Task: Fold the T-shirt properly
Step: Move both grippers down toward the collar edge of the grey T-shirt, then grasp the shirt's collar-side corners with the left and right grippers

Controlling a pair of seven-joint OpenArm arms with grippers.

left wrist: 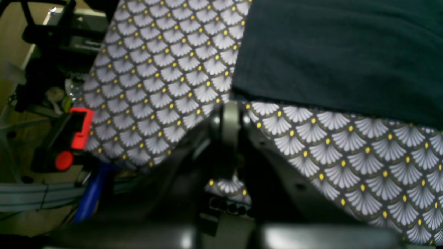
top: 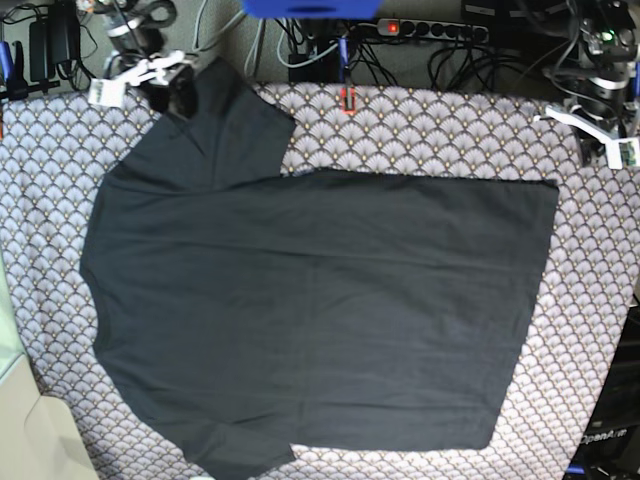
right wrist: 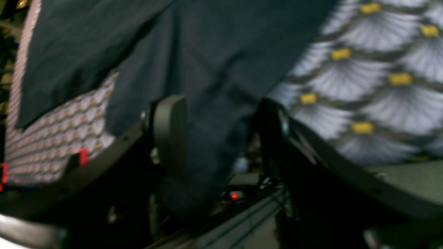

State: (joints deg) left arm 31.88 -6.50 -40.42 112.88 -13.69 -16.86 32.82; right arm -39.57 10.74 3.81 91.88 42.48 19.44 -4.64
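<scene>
The dark T-shirt (top: 320, 310) lies spread flat on the scallop-patterned cloth (top: 420, 130), collar end to the left and hem to the right. My right gripper (top: 170, 90) is at the far left sleeve. In the right wrist view its jaws (right wrist: 221, 131) stand open, with a fold of T-shirt fabric (right wrist: 207, 52) lying between the fingers (right wrist: 169, 131). My left gripper (top: 610, 145) hovers off the far right corner of the hem. In the left wrist view it (left wrist: 230, 117) is shut on nothing, just short of the T-shirt's edge (left wrist: 339, 52).
Cables and a power strip (top: 430, 28) run along the far side behind the table. A red-and-black clamp (left wrist: 78, 128) grips the cloth's edge (left wrist: 155, 86). A small red clip (top: 347, 100) sits at the far edge, middle.
</scene>
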